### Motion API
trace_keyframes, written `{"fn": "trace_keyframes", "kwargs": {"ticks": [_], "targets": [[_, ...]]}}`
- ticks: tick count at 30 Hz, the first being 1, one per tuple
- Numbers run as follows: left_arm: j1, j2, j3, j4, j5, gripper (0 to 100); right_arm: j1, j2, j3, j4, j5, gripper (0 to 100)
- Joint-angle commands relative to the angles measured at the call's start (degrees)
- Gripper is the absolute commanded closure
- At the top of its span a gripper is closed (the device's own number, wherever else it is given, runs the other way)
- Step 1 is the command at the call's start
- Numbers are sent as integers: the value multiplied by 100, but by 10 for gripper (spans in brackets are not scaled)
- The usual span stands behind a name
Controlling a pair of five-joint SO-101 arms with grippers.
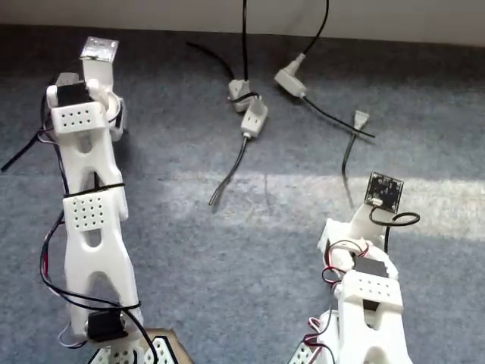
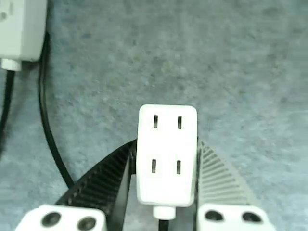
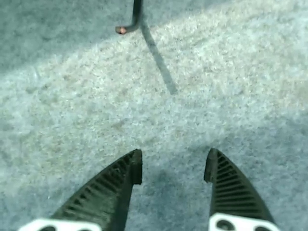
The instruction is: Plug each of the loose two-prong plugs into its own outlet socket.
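A white outlet socket (image 2: 167, 154) with two pairs of slots sits between the fingers of my left gripper (image 2: 166, 144), which is shut on it just above the grey carpet; its cord leaves toward the wrist. A second white block (image 2: 19, 29) with a black cable (image 2: 48, 130) lies close by. In the high view two white plugs (image 1: 239, 91) (image 1: 255, 117) lie together at the back centre, another plug (image 1: 290, 80) to their right, and a small one (image 1: 361, 117) farther right. My right gripper (image 3: 174, 154) is open over bare carpet, with a cable end (image 3: 122, 29) ahead of it.
The left arm (image 1: 87, 152) stretches along the table's left side, and the right arm (image 1: 364, 288) stays at the near right. Black cords (image 1: 244, 38) run from the plugs to the far edge. A loose cord (image 1: 227, 178) trails toward the centre.
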Motion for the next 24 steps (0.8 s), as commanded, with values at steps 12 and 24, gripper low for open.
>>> {"fn": "trace_keyframes", "kwargs": {"ticks": [12,24], "targets": [[1147,-1833,-242,448,1407,995,-48,-48,-4,-295,-35,779],[2114,-3996,2844,422,2145,995,-48,-40,-4,-303,-35,779]]}}
